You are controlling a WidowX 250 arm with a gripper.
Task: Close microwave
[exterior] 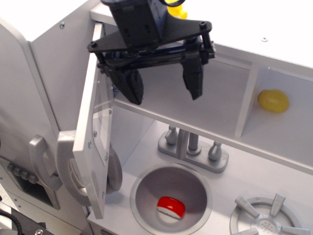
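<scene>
Grey and flat, the microwave door (95, 122) stands swung wide open at about 9 o'clock in the view, seen almost edge-on, with its clear window facing the cavity. Its long axis runs nearly upright, from the hinge side near the top of the microwave (161, 93) down toward the sink rim. The door's silver handle (66, 169) shows at the outer face, low at 8 o'clock.

The black gripper (162, 87) hangs in front of the open cavity, at about 12 o'clock, with its jaws spread wide and holding nothing. The door lies to 9 o'clock from the jaws; the left finger (131, 85) is just beside the inner face of the door, and I cannot tell if it touches. To close, I judge that the push must come on the outer face, so the jaws are on the wrong side for now.

The microwave cavity looks empty. The round sink (146, 183) at 6 o'clock holds one red and white object (171, 206). The cubby (288, 127) at 3 o'clock holds a yellow ball (273, 100).
</scene>
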